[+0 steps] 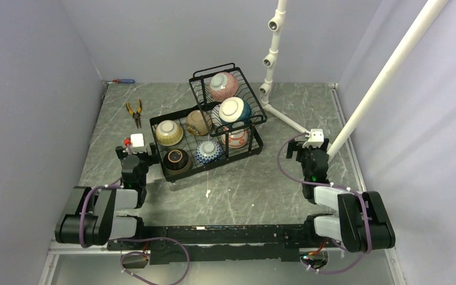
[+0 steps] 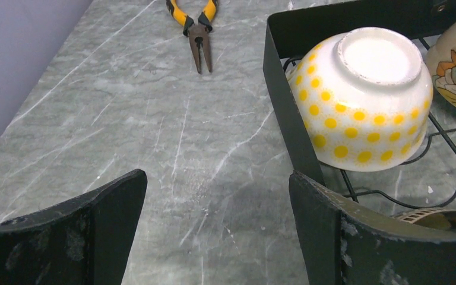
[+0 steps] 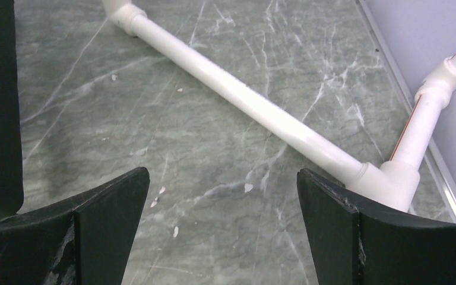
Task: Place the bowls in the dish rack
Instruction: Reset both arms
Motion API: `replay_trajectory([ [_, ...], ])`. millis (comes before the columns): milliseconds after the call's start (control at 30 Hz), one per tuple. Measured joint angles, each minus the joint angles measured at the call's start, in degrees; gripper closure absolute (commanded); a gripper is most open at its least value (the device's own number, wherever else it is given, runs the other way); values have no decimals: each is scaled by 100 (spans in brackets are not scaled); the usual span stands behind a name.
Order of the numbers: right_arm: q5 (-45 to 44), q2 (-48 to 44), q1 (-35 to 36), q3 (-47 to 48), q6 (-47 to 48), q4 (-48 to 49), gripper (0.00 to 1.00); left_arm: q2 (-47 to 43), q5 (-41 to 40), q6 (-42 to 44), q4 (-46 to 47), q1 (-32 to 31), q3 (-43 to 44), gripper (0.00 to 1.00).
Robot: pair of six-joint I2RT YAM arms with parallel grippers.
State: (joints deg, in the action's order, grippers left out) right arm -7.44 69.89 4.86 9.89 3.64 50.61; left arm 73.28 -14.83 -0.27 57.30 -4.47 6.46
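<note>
The black wire dish rack stands mid-table with several bowls in it. Its raised tier holds a pink bowl and a teal-and-white bowl. The base holds a cream-yellow bowl, a brown bowl, a dark bowl, a blue-patterned bowl and a red-patterned bowl. My left gripper is open and empty just left of the rack wall, near the upturned yellow-dotted bowl. My right gripper is open and empty over bare table, right of the rack.
Yellow-and-black-handled pliers lie on the table behind the left gripper. A white pipe stand rises at the back, and its foot pipe runs across the table ahead of the right gripper. Walls close in on both sides.
</note>
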Motion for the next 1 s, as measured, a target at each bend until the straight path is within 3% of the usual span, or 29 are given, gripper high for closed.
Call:
replay_trajectory([
  [267, 184, 723, -146, -149, -17, 1246, 1, 643, 361, 120, 487, 223, 138, 5],
  [500, 227, 1200, -170, -232, -17, 1746, 0, 2286, 503, 177, 1891, 393, 140, 5],
  [1000, 251, 1405, -238, 72, -28, 1694, 0, 2039, 597, 389, 929, 498, 796, 5],
])
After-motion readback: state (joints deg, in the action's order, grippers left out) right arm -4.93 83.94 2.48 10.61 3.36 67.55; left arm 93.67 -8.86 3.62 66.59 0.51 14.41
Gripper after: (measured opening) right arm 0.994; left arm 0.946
